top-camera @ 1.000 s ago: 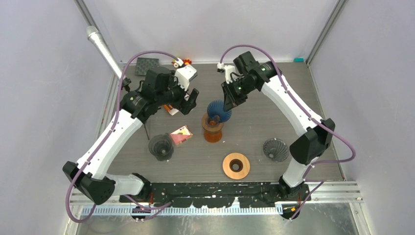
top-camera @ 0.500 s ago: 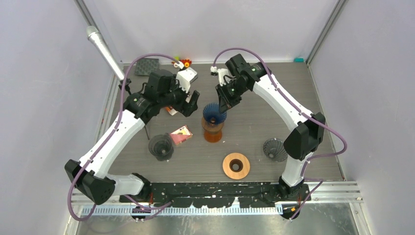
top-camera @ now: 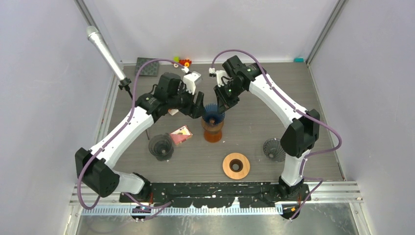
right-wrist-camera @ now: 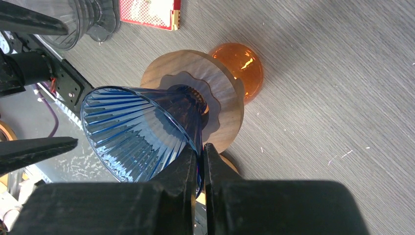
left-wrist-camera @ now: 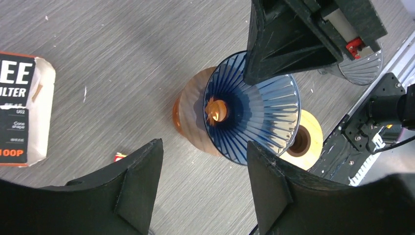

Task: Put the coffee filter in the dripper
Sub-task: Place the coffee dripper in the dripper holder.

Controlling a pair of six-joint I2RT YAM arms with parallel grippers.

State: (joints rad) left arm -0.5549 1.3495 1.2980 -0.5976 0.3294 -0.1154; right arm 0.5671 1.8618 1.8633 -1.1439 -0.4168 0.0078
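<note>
Nearest the arm bases, a flat wooden ring [top-camera: 227, 165] with a round hole lies on the grey, wood-grained tabletop [top-camera: 254, 122]. Just beyond it a dark ribbed cone [top-camera: 275, 149] stands to the right. A second smoky, see-through cone [top-camera: 161, 146] stands to the left, with a small red card packet [top-camera: 181, 134] just beside it.

At the middle stands an amber glass carafe [top-camera: 213, 133] with a smooth wooden collar [right-wrist-camera: 222, 93]. The dripper [right-wrist-camera: 142, 132] is a blue, translucent, finely ribbed funnel. Its narrow end meets the collar and its wide mouth leans off to one side. The right fingers [right-wrist-camera: 181, 171], black and wedge-shaped, are pinched almost together on the dripper's thin rim, one inside and one outside.

The left fingers [left-wrist-camera: 137, 181] are matte black and stand wide apart with nothing between them. They hang above the tabletop just short of the dripper, which shows in the gap beyond their tips.

The coffee filter is seen only as a pack [left-wrist-camera: 22, 117]. It is a white paper sleeve with a black printed label and orange edging, lying flat on the tabletop. It is off to the outer side of the left fingers and clear of both, and well apart from the dripper.

Farthest back, near the wall, lie a black textured pad [top-camera: 147, 65] and a small bright toy [top-camera: 184, 61].
</note>
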